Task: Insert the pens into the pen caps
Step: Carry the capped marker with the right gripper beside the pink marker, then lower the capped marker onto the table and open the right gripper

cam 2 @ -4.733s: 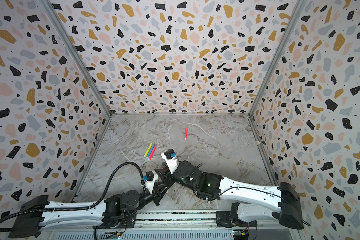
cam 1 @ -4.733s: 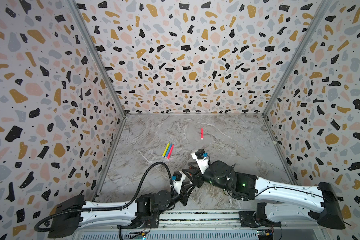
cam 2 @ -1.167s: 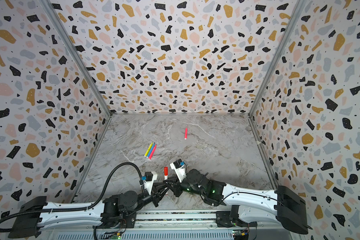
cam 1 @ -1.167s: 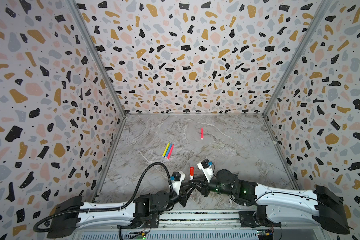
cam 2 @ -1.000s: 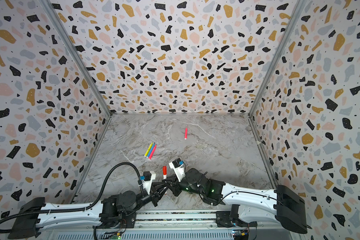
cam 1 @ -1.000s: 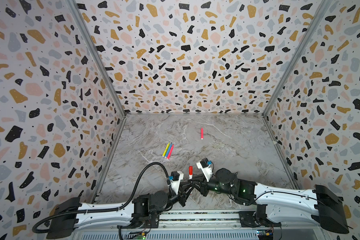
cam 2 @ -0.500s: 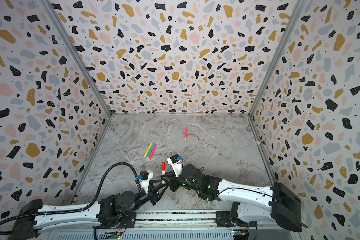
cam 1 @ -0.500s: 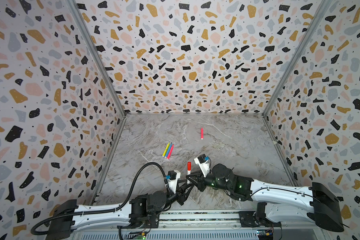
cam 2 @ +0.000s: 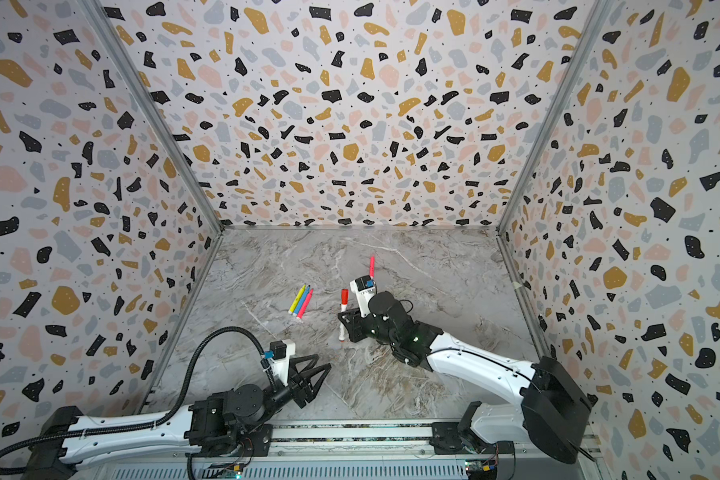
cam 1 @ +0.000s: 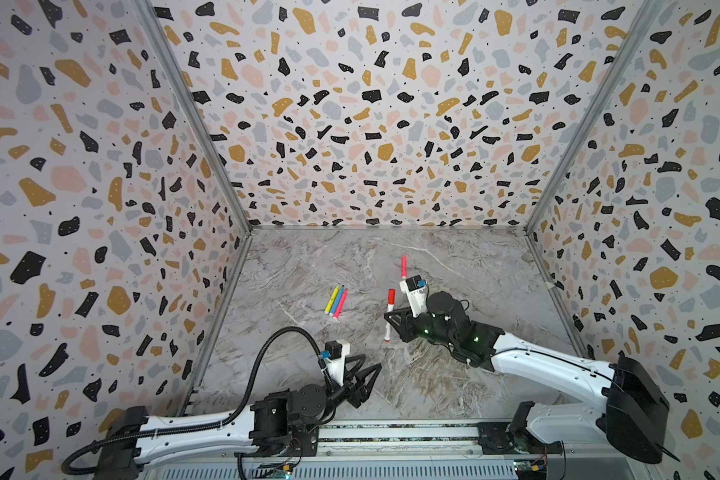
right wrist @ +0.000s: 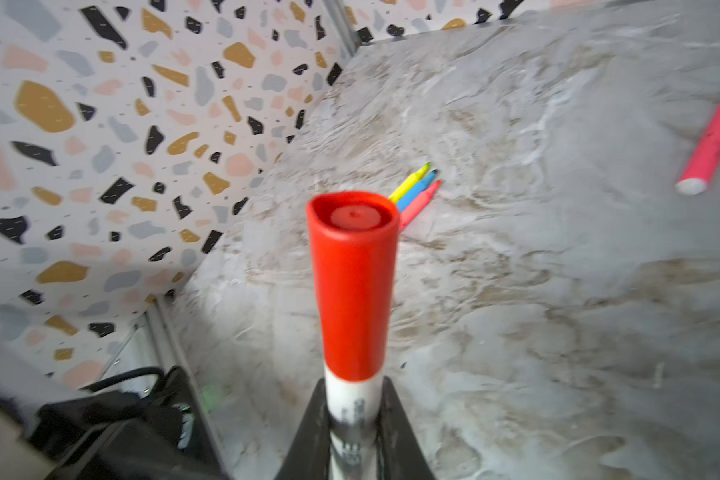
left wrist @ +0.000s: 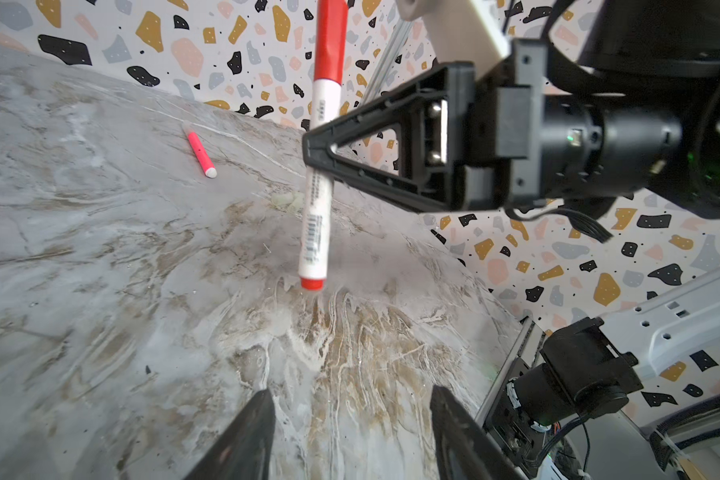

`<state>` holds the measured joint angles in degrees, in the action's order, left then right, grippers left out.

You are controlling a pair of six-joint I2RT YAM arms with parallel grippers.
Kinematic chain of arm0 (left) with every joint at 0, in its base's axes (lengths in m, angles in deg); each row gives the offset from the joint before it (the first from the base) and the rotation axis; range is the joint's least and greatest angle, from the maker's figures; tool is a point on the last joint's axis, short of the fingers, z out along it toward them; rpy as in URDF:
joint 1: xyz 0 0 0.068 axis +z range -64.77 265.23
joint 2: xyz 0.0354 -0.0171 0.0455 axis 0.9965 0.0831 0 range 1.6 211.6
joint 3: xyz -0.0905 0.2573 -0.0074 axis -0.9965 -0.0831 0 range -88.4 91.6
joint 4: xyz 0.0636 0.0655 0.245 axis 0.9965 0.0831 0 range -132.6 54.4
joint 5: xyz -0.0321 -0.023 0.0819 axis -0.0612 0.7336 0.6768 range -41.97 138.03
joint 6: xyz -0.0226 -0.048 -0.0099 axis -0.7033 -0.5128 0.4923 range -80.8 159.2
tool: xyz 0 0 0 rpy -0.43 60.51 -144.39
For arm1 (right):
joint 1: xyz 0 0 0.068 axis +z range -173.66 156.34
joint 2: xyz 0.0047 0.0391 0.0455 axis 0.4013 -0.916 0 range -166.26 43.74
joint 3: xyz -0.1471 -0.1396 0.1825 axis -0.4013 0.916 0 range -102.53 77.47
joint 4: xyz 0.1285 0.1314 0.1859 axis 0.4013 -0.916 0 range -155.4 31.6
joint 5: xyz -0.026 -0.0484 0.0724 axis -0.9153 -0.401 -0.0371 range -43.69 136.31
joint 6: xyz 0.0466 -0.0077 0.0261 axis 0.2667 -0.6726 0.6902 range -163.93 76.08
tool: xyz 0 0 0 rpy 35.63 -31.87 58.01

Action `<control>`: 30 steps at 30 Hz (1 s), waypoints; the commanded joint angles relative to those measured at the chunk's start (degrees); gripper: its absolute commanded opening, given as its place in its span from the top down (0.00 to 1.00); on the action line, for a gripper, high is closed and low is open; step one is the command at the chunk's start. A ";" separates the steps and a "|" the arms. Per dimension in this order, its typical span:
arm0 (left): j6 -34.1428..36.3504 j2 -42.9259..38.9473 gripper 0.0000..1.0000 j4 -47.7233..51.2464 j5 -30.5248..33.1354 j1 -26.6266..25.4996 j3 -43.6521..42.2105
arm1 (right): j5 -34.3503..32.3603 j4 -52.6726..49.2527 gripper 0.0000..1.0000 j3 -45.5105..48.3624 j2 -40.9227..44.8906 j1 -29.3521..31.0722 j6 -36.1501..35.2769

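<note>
White pen: we judge it light, stiff, slick; right gripper clamps mid-barrel. Left gripper at 6 o'clock gapes empty.

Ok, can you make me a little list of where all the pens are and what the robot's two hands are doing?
white pen: held roughly upright, bottom end well above the table
red cap: on the white pen's top end
right jaws: shut on the white pen's body
left jaws: open, empty, apart from the white pen
yellow pen, blue pen, pink pen: lying side by side on the table
second pink pen: lying alone, farther back
loose caps: none visible
</note>
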<state>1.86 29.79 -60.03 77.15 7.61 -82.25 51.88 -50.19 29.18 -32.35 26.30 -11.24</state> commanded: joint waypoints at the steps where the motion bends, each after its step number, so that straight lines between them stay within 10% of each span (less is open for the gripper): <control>1: -1.02 -0.57 0.40 0.46 1.69 0.11 -0.88 | 2.83 -6.29 1.00 -7.24 -6.53 -5.28 -4.79; 20: -0.47 -4.36 0.40 6.35 3.39 0.11 0.27 | -2.47 -40.38 1.00 -72.29 -59.92 -16.51 -14.56; 30: -0.16 -5.64 0.40 6.62 4.76 0.11 -0.79 | -5.43 -42.10 0.93 -80.03 -64.53 -18.65 -12.90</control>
<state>0.81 24.85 -52.79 80.28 7.61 -82.55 48.34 -89.41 -49.09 -97.96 8.28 -24.13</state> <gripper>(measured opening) 0.601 0.175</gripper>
